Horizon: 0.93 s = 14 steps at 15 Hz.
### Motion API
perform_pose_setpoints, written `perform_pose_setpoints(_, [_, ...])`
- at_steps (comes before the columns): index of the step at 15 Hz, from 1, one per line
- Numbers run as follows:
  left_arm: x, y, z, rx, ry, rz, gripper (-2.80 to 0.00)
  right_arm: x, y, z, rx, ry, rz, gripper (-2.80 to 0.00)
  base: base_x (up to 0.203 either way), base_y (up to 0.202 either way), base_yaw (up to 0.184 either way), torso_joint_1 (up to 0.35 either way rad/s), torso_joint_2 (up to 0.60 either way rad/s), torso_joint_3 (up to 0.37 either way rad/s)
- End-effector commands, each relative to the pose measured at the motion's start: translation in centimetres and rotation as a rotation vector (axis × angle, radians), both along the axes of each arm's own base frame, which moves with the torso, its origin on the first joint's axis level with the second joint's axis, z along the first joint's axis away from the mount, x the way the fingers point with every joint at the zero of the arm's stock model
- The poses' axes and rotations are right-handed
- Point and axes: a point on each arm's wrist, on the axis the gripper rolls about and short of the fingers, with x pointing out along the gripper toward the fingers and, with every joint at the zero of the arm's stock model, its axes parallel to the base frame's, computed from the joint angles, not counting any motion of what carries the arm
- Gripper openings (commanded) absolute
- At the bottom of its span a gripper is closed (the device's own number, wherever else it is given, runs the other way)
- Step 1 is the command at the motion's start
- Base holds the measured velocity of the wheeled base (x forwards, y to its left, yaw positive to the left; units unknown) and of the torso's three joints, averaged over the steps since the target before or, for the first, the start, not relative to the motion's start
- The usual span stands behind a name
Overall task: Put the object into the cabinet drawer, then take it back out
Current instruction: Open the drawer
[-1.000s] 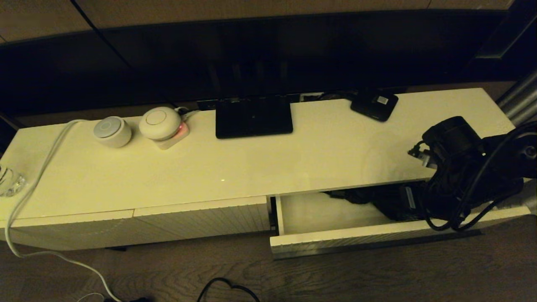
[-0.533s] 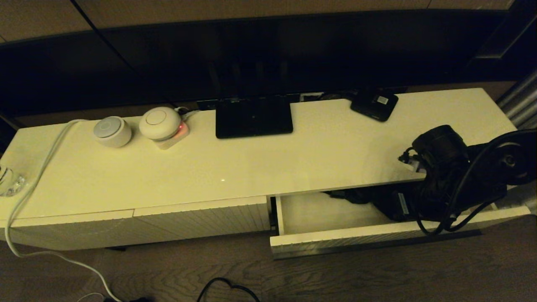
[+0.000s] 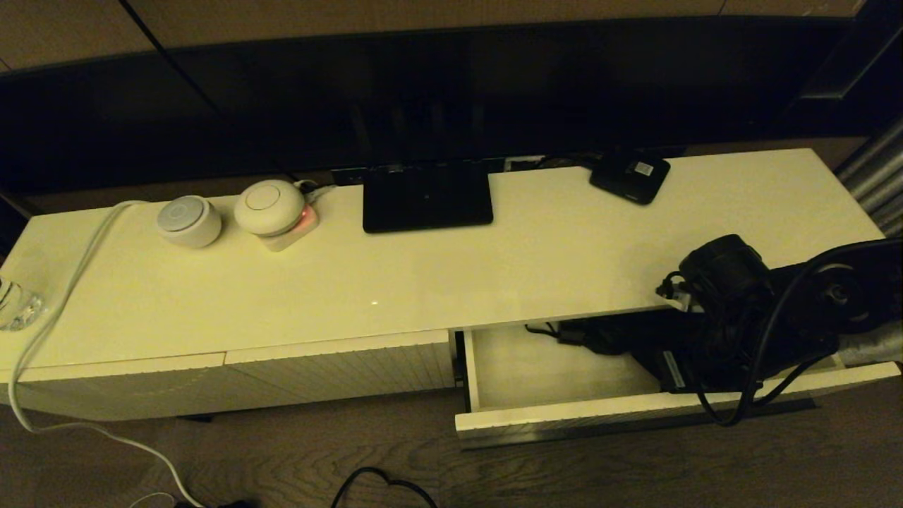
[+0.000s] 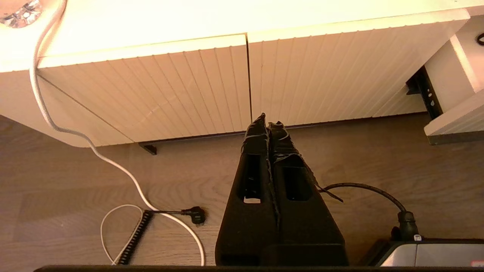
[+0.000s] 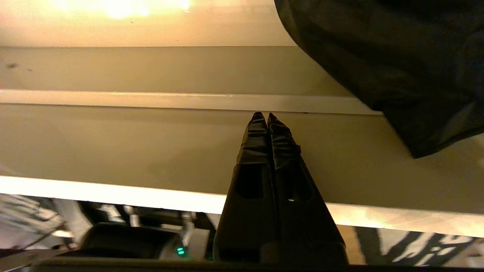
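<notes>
The cabinet drawer (image 3: 600, 411) stands pulled out at the right end of the cream cabinet. Inside it lies the black umbrella (image 3: 608, 339), its bunched fabric partly under the cabinet top and partly behind my right arm (image 3: 726, 282). A thin loop shows at its left end. In the right wrist view my right gripper (image 5: 264, 114) is shut with nothing in it, low over the drawer's cream panels (image 5: 113, 143). The umbrella fabric (image 5: 378, 56) lies apart from the fingertips. My left gripper (image 4: 267, 120) is shut and parked above the floor before the ribbed panels (image 4: 189, 87).
On the cabinet top stand a flat black box with a white label (image 3: 630, 176), a black screen base (image 3: 427, 197) and two round white devices (image 3: 189, 220) (image 3: 269, 206). A white cable (image 3: 70, 282) and a glass (image 3: 15, 305) sit at the left end. Black cable (image 3: 381, 480) lies on the floor.
My right arm has dropped lower and moved left, toward the drawer. The drawer front sits slightly farther out, and the umbrella's loop now shows.
</notes>
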Motion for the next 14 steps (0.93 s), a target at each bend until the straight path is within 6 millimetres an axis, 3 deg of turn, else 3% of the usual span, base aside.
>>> perform_pose_setpoints(1, [0.0, 0.0, -0.1, 0.0, 0.003, 0.001, -2.8, -0.8, -0.2, 0.1, -0.029, 0.023, 0.013, -2.8, 0.0, 0.0, 0.0, 0.0, 0.0, 0.0])
perform_pose_setpoints(4, [0.0, 0.0, -0.1, 0.0, 0.003, 0.001, -2.8, -1.8, -0.2, -0.3, -0.081, 0.114, 0.045, -2.8, 0.0, 0.0, 0.0, 0.0, 0.0, 0.0])
perform_pose_setpoints(7, [0.0, 0.0, -0.1, 0.0, 0.003, 0.001, -2.8, -2.8, 0.1, -2.3, -0.2, 0.221, 0.067, -2.8, 0.0, 0.0, 0.0, 0.0, 0.0, 0.0])
perform_pose_setpoints(14, [0.0, 0.0, -0.1, 0.0, 0.003, 0.001, -2.8, -3.4, 1.1, -5.0, -0.228, 0.325, 0.11, -2.8, 0.0, 0.0, 0.0, 0.0, 0.0, 0.0])
